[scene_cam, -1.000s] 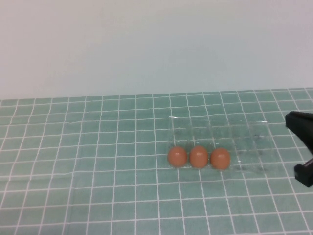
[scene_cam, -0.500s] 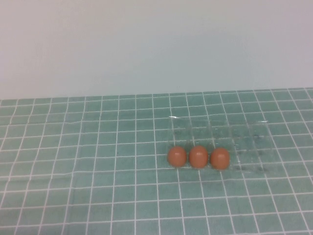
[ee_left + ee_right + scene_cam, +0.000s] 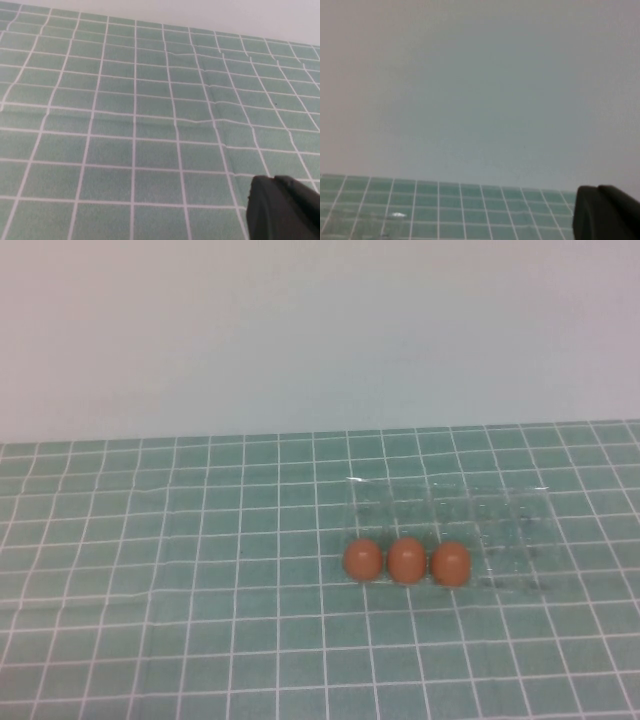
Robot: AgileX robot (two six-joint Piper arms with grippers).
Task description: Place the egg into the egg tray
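Green-tiled table (image 3: 200,640); clear egg tray (image 3: 505,530) lies on it, right of ctr.

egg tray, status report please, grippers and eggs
Left gripper low over bare mat, right gripper raised facing wall, neither holding anything. Three eggs seated along near row of egg tray. Nothing in the way.

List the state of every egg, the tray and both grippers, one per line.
left egg: seated in the tray's near row
middle egg: seated beside it
right egg: seated beside that
egg tray: flat on the table, remaining cups empty
left gripper: above bare mat, away from the tray
right gripper: raised, facing the wall
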